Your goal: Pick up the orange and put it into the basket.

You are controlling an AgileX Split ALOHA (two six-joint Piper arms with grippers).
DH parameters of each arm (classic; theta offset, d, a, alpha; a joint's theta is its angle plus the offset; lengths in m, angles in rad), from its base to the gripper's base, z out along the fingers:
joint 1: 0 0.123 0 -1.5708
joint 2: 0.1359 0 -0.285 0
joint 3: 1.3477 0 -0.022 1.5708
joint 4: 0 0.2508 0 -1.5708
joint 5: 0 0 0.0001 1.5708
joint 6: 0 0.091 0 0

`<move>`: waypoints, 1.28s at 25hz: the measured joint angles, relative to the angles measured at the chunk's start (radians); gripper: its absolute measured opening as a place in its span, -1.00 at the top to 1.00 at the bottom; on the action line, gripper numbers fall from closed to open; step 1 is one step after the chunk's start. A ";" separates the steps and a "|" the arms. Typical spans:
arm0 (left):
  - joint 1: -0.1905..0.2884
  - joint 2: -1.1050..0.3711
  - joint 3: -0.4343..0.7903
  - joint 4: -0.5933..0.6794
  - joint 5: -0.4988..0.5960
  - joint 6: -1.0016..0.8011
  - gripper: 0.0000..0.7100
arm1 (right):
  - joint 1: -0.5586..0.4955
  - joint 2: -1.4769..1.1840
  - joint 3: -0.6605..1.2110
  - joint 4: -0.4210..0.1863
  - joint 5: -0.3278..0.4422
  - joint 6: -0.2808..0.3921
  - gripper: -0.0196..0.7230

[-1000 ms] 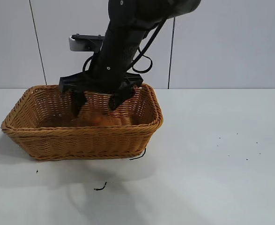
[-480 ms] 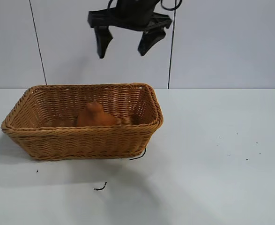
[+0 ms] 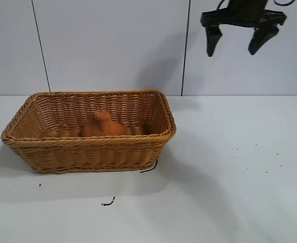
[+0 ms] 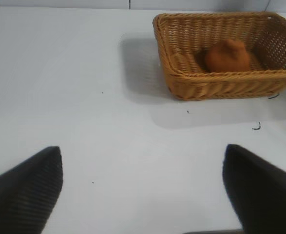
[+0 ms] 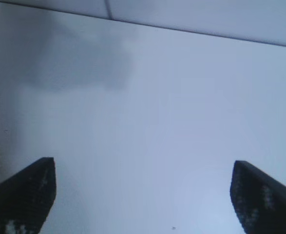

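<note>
1. The basket (image 3: 90, 132) sits on the left part of the white table (image 3: 229, 192), its long side facing the outside camera.
2. The orange (image 3: 101, 125) lies inside the basket on its floor, a little toward the middle, with its small knob pointing up. Nothing is touching it.
3. In front of the basket, a few dark scraps (image 3: 108, 203) lie on the table, one of them right by the basket's near right corner.
4. To the right of the basket the table carries only a scatter of tiny dark specks (image 3: 256, 161).
5. High at the upper right of the outside view, the right gripper (image 3: 237, 44) hangs in the air in front of the wall (image 3: 113, 45), well apart from the basket. Its two fingers are spread wide and hold nothing.
6. Its own camera looks down on bare table between the two dark fingertips (image 5: 22, 195).
7. The left gripper (image 4: 143, 185) shows only in its own wrist camera. Its fingers are also spread apart and empty, and the basket (image 4: 220, 78) with the orange (image 4: 227, 56) lies farther off across the table.
</note>
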State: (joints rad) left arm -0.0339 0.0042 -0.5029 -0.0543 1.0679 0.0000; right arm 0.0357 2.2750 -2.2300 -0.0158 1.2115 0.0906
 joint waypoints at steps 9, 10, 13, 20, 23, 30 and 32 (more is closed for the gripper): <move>0.000 0.000 0.000 0.000 0.001 0.000 -0.80 | 0.000 -0.238 0.442 0.000 -0.003 -0.020 -0.92; 0.000 0.000 0.000 0.000 0.001 0.000 -0.80 | 0.000 -0.286 0.514 0.000 -0.003 -0.026 -0.92; 0.000 0.000 0.000 0.000 0.001 0.000 -0.80 | 0.000 -0.440 0.723 0.000 -0.002 -0.033 -0.92; 0.000 0.000 0.000 0.000 0.001 0.000 -0.80 | 0.000 -0.874 1.156 0.003 0.000 -0.040 -0.92; 0.000 0.000 0.000 0.000 0.001 0.000 -0.80 | 0.000 -1.066 1.296 0.003 0.001 -0.059 -0.92; 0.000 0.000 0.000 0.000 0.001 0.000 -0.80 | 0.000 -1.517 1.557 0.003 -0.077 -0.091 -0.92; 0.000 0.000 0.000 0.000 0.001 0.000 -0.80 | 0.000 -1.653 1.615 0.005 -0.117 -0.091 -0.92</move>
State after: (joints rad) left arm -0.0339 0.0042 -0.5029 -0.0543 1.0688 0.0000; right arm 0.0357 0.6218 -0.6153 -0.0104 1.0943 0.0000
